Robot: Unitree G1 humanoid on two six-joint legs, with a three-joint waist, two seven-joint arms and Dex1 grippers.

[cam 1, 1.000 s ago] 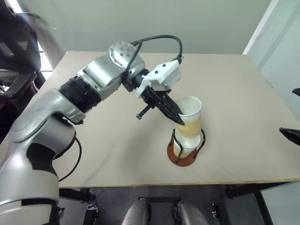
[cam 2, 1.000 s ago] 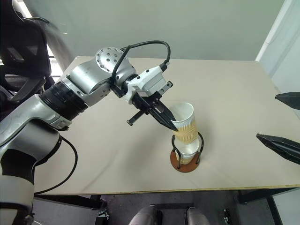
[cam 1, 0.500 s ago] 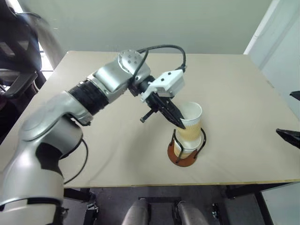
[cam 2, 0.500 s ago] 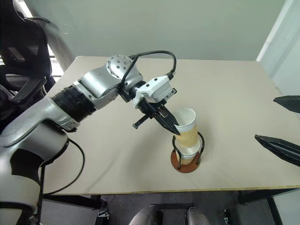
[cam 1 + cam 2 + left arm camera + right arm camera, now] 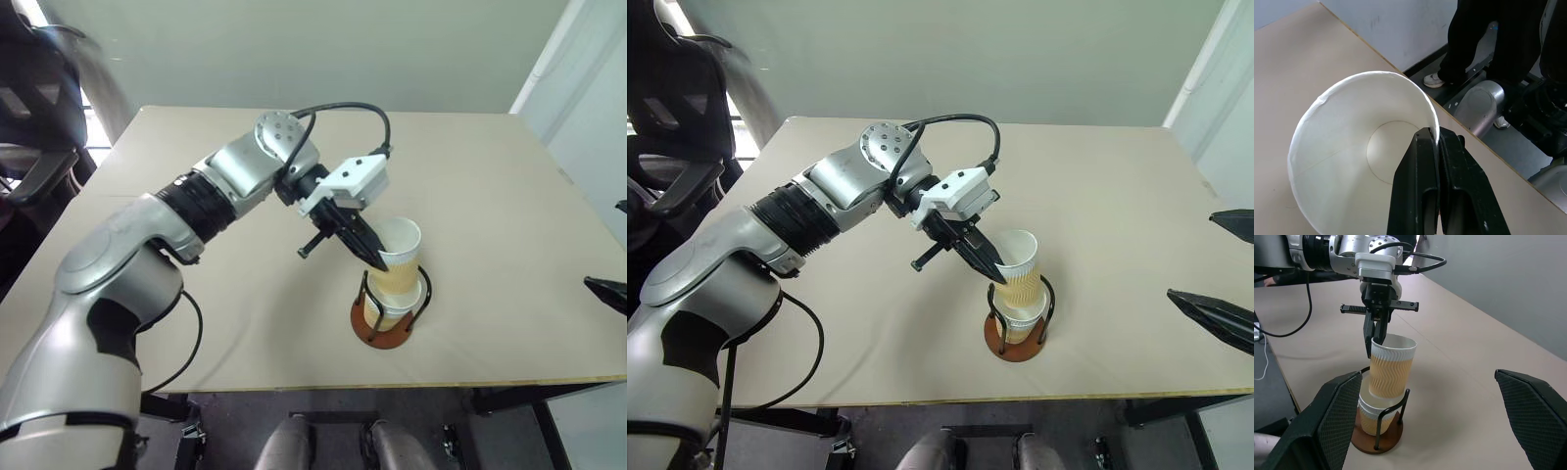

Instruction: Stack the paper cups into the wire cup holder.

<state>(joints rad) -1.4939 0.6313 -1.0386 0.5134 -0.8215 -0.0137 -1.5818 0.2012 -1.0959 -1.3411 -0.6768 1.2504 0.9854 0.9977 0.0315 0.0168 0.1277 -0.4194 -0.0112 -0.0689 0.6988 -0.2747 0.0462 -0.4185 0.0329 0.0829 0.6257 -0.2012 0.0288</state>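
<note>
The left tool (image 5: 996,271) pinches the rim of the top paper cup (image 5: 1020,268), its two black fingers (image 5: 1426,191) pressed together with the thin wall between them, one inside the cup and one outside. That rim pinch leaves the tapered tan body free, so the cup can slide down into the cup below without the tool fouling the wire loops.

The wire cup holder (image 5: 384,329) stands on the table (image 5: 490,196) at about five o'clock from the table's middle, near the front edge. Its reddish-brown disc base carries a lower paper cup (image 5: 1369,415), whose white rim shows just beneath the held one. From these views it cannot be told whether one cup or two sit beneath the held one. The held cup is nested partway into it and leans slightly off upright, its mouth tipped toward one o'clock in the head views. Most of its ribbed wall rises above the black loops, so it seems not fully seated yet.

The left arm reaches in from ten o'clock, the tool angled down onto the near side of the rim, which keeps the wrist clear of the loops.

The right tool (image 5: 1220,274) waits at three o'clock, well apart from the holder, its two broad pads (image 5: 1339,416) spread wide and holding nothing. It probably stands by, out of the stacking path.

Judging by the lean, the next move likely calls for a straight downward push before letting go.
</note>
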